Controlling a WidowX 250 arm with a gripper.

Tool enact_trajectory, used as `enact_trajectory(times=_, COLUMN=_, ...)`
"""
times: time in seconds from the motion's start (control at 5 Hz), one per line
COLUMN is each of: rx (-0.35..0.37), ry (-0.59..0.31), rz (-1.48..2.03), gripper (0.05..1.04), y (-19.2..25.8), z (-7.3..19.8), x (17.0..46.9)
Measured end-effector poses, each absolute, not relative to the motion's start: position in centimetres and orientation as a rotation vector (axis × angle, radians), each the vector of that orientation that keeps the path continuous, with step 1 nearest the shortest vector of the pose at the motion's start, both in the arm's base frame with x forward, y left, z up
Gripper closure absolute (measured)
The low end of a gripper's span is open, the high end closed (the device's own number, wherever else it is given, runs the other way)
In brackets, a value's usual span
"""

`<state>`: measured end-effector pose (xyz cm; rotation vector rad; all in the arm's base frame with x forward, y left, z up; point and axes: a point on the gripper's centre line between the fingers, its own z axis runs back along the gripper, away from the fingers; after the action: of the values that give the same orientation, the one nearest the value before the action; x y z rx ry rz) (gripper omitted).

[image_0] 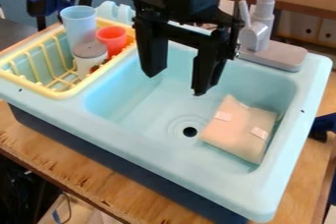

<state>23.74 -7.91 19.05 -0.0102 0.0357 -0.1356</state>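
Pale blue plastic forms the sink (141, 143), set on a wooden table (141, 194). The black gripper (175, 83) hangs over the basin from the top of the view, its jaws wide apart with nothing between them. The cloth (238, 128), pinkish tan and apparently folded, is the thing nearest to it. It lies in the basin, below and to the right of the gripper in the view and apart from it, slanting beside the right wall. Two small whitish patches show on its upper side. The round, dark drain (189, 131) is just beside its left edge.

Left of the basin, a yellow rack (62, 94) holds a tall light blue cup (79, 23), a shorter red cup (113, 40) and a white jar (87, 64) with a grey lid (89, 49). The grey and white tap (255, 35) stands at the sink's back edge, right of the gripper.
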Motion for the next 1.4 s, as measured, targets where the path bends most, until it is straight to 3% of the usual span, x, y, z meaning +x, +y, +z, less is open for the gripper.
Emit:
enact_trajectory(times=0.2, rx=-0.004, ry=0.061, rz=-0.134, gripper=0.083, y=-7.9, z=18.4, x=23.7)
enact_trajectory(times=0.8, rx=-0.067, ry=-0.015, rz=-0.229, gripper=0.083, y=-12.1, z=15.1, x=29.2)
enact_trajectory(times=1.2, rx=-0.039, ry=-0.045, rz=-0.213, gripper=0.083, y=-12.5, z=13.0, x=31.8)
enact_trajectory(times=1.4, rx=0.015, ry=-0.036, rz=-0.194, gripper=0.083, y=-12.2, z=11.9, x=33.0)
